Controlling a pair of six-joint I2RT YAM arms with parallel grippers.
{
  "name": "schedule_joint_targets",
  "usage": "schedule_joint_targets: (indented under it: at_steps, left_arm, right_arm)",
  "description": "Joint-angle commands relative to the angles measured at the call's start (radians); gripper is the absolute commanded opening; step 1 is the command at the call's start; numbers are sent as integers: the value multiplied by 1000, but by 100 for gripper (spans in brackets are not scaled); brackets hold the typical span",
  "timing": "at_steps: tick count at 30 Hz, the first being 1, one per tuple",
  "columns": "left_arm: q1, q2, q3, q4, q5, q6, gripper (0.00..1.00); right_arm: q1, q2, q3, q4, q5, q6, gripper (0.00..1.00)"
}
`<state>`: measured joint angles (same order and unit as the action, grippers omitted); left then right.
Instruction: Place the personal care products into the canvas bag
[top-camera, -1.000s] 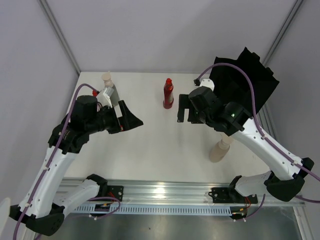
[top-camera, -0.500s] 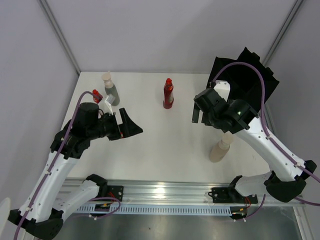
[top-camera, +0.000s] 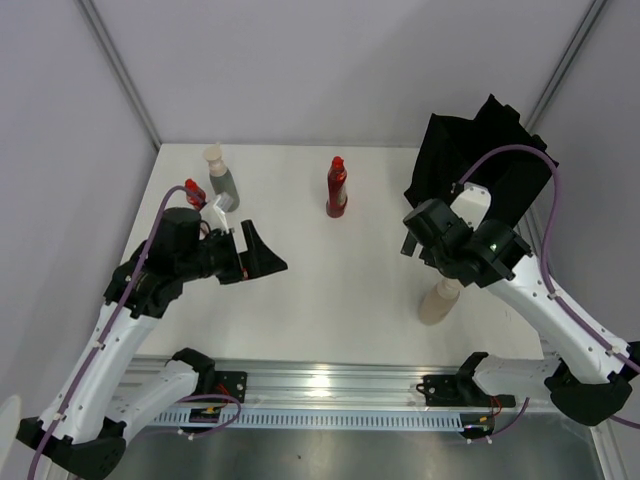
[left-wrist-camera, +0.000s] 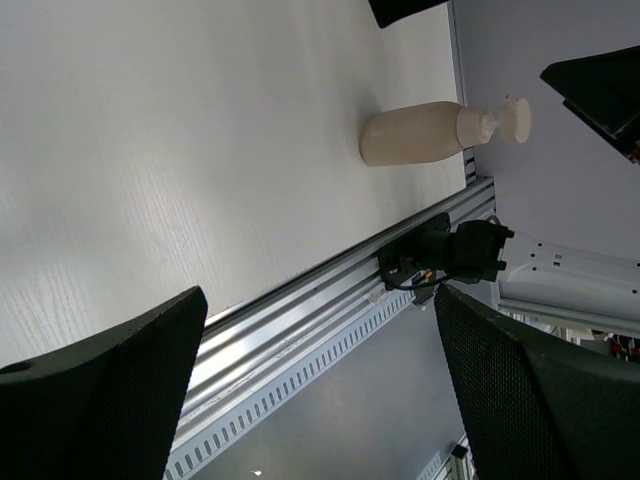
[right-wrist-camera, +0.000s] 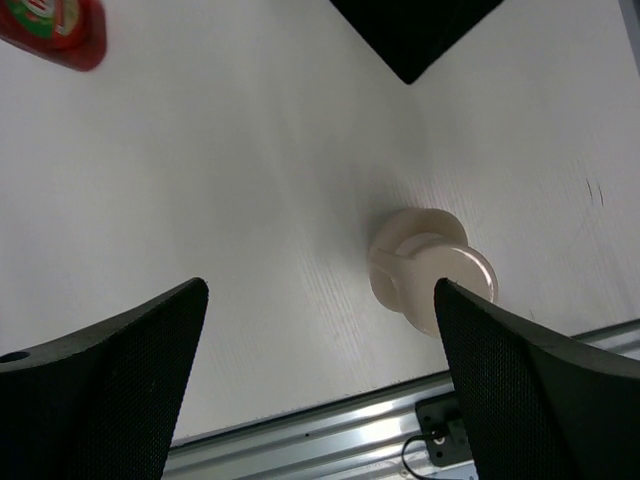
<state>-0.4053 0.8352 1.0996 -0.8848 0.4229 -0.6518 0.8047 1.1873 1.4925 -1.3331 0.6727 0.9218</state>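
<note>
1. So far nothing is bagged. The right claw (right-wrist-camera: 320, 290) and the left claw (left-wrist-camera: 320, 298) both hang over the table (top-camera: 330, 290) with their jaws spread wide apart, gripping nothing.
2. Nearest the right claw, the beige bottle (right-wrist-camera: 432, 268) stands upright right beneath it. It sits off-centre toward one finger and is not touched. I judge it the likely first pick.
3. Just beyond that claw's fingertips, the canvas bag (top-camera: 480, 160) slumps at the far corner of the table. Its opening is not clearly shown, and no bottle is visible in it.
4. Farther from the right claw, and well apart from the left claw too, the all-red bottle (top-camera: 337, 188) stands upright near the far edge.
5. Behind the left claw, beside its wrist, the small red-capped bottle (top-camera: 191, 187) is mostly hidden by the arm. The grey-green bottle (top-camera: 222, 183) with its cream cap stands just past it.
6. Counted: four bottles, all out on the table; one bag; two claws. By my reading, all four placements remain to be done.
</note>
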Motion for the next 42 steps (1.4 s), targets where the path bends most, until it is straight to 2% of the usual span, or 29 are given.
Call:
schedule_joint_targets:
  at_steps: [1, 22, 30, 38, 42]
  left_arm:
    - [-12, -25, -13, 12, 16, -2, 99]
    - [-40, -18, -27, 9, 16, -3, 99]
    - [-40, -1, -26, 9, 25, -11, 99]
    - [-41, 19, -27, 15, 42, -22, 99]
    - [-41, 22, -26, 14, 43, -25, 99]
  right_arm:
    - [-5, -44, -81, -186, 39, 150, 99]
    - [-107, -132, -282, -184, 60, 206, 99]
    - [-117, -198, -434, 60, -36, 63, 100]
    - [-121, -242, -563, 248, -50, -56, 99]
    - [-124, -267, -595, 327, -61, -106, 94]
